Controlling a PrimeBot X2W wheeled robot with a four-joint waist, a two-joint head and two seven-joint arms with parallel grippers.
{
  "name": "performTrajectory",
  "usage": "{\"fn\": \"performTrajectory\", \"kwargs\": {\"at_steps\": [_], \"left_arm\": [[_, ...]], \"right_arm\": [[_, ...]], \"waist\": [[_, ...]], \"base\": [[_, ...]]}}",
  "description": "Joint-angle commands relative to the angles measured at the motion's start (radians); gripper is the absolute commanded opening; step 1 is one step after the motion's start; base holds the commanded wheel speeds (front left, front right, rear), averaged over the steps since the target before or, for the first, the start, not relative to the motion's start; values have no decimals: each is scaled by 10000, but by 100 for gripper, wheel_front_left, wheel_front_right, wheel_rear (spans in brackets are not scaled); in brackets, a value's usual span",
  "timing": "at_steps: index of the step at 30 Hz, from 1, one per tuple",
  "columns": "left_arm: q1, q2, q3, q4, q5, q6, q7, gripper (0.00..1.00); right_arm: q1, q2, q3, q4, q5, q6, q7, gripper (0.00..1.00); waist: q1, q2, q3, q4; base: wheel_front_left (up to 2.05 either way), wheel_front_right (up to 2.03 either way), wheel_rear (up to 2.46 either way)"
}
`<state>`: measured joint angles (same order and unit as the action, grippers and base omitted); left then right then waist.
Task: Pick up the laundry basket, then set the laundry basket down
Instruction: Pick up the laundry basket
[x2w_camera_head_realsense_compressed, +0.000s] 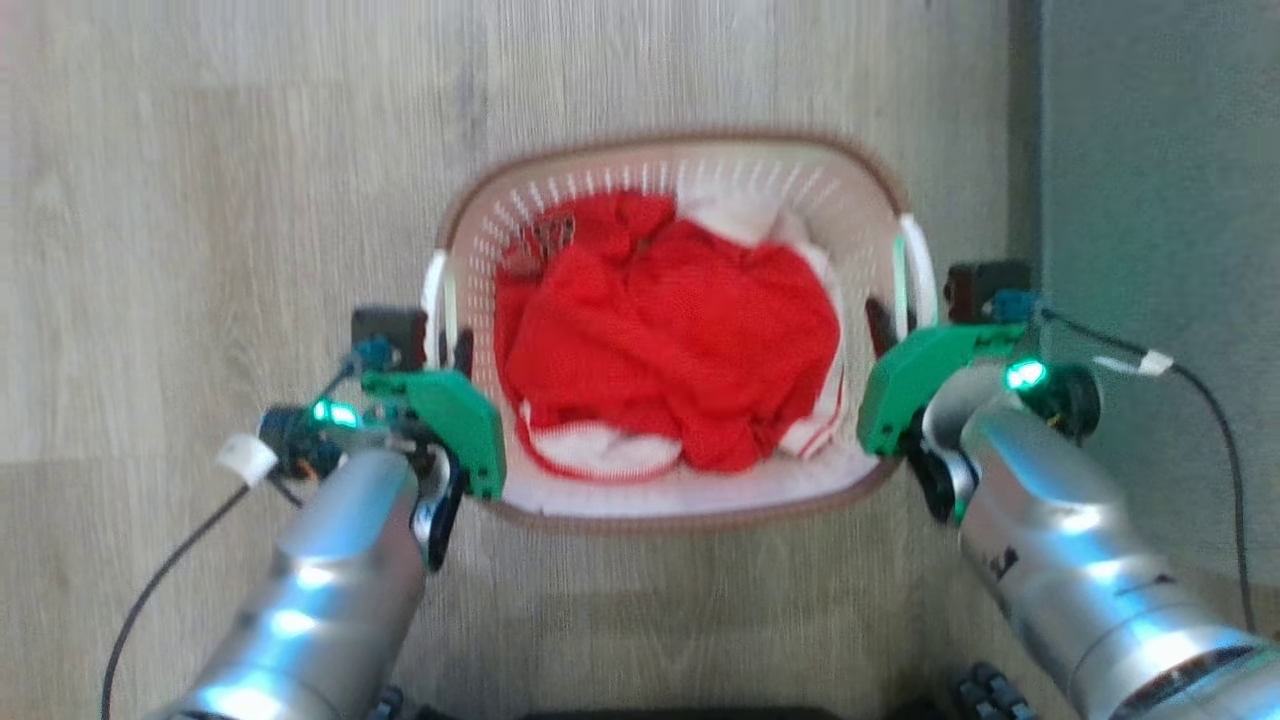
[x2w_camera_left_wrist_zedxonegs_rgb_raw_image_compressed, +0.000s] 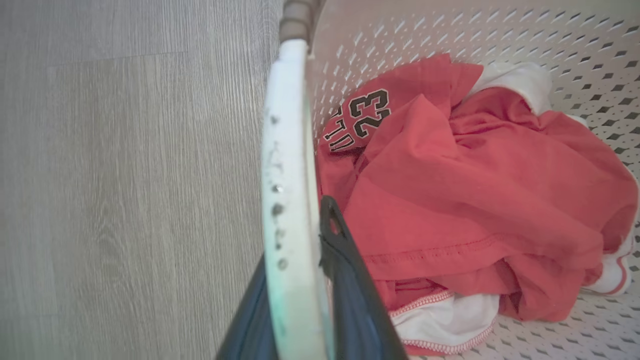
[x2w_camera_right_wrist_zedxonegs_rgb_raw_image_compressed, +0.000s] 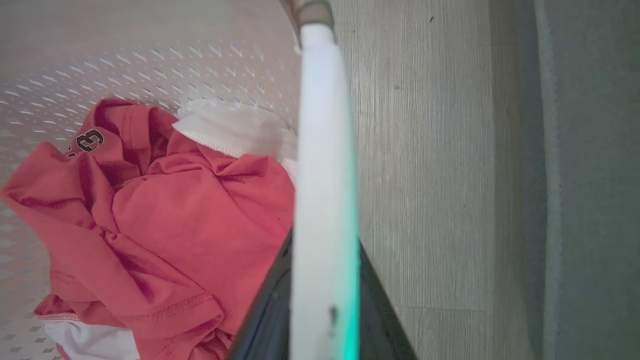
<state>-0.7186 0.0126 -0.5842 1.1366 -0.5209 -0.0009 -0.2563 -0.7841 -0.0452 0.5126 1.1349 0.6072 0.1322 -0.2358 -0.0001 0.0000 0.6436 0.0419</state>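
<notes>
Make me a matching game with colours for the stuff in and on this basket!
Things:
1. shirt
2. rim
3. handle

Colours:
A. brown
B. white
C. red

Pairs: 1-C, 2-A, 3-B

The floor (x2w_camera_head_realsense_compressed: 200, 200) was pale wood-grain planks; whether the laundry basket (x2w_camera_head_realsense_compressed: 862, 190) rested on it was unclear.
</notes>
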Motion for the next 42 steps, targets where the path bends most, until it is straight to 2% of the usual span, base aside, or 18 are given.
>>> {"fn": "performTrajectory", "kwargs": {"at_steps": [1, 10, 24, 33, 42], "left_arm": [[436, 377, -98, 201, -138, -82, 56, 0], [1607, 377, -959, 687, -969, -249, 783, 0], [2587, 377, -1942, 590, -1806, -222, 1259, 0], [3119, 377, -2413, 721, -2224, -211, 1443, 0], [3230, 377, -2723, 786, -2527, -144, 1404, 0]], "right_arm": [[564, -51, 379, 110, 283, -15, 83, 0], [1568, -51, 1398, 587, 1617, -15, 788, 0], [2485, -51, 2457, 907, 2975, -15, 1229, 0], [2973, -51, 3167, 930, 3655, -15, 1288, 0], [3029, -51, 3735, 974, 4190, -15, 1206, 0]], "waist": [[1, 0, -871, -93], [1, 0, -2719, -204], [1, 0, -4514, -224], [1, 0, -5351, -225], [1, 0, -5625, -217]], "base": [[0, 0, 0], [0, 0, 0], [0, 0, 0], [0, 0, 0], [0, 0, 0]]}}
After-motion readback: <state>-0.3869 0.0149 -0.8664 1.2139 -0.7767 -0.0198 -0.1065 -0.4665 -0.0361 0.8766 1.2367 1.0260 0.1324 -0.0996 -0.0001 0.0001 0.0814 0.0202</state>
